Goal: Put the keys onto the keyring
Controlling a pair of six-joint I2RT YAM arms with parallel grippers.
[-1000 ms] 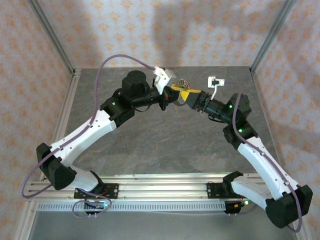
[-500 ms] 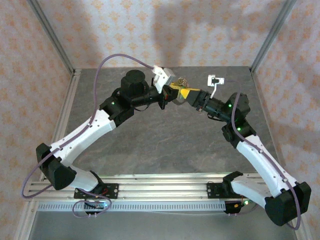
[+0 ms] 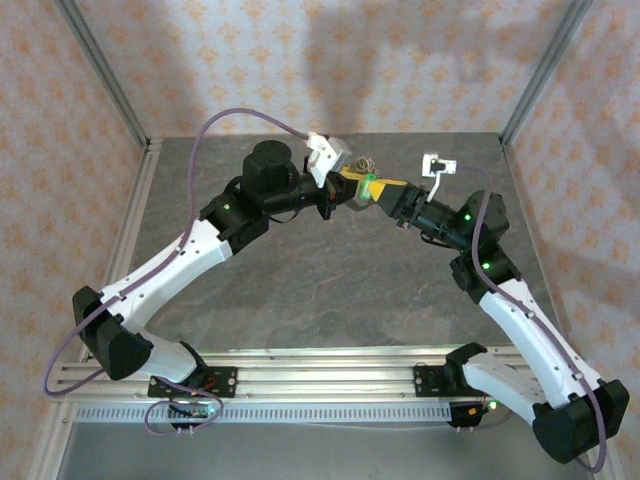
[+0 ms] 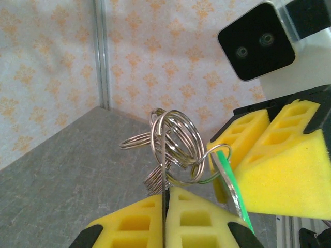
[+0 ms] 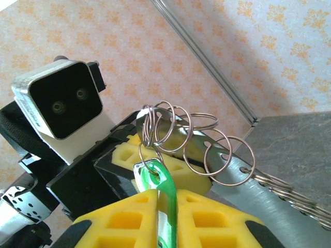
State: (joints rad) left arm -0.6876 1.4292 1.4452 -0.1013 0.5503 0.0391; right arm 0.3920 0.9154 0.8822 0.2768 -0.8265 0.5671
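Key (image 3: 369, 181) is hanging in the air over the far side of the table (image 3: 300, 290). The left gripper (image 3: 352, 182) is at its 9 o'clock, the right gripper (image 3: 378, 186) at its 3 o'clock, and the keyring (image 3: 366, 163) is poking up at its 12 o'clock. The grippers are almost touching, so a further push is risking a knock between them.

In the left wrist view, the left gripper (image 4: 166, 199) is pinching the flat metal plate of the keyring (image 4: 176, 139) between fully closed pads. The key (image 4: 234, 188) is sitting at the rings' 4 o'clock, against the right gripper (image 4: 243, 155). A sideways tug could be dragging so thin a plate out of the foam.

In the right wrist view, the right gripper (image 5: 166, 206) is clamping the key (image 5: 166, 191) edge-on, pads closed on it. The keyring (image 5: 176, 129) is fanning out at 12 o'clock, in front of the left gripper (image 5: 170, 157). A small loop at the key's head is overlapping the rings. Whether it is threaded cannot be told. Pressed against a coil, the key could be twisting in the soft foam.
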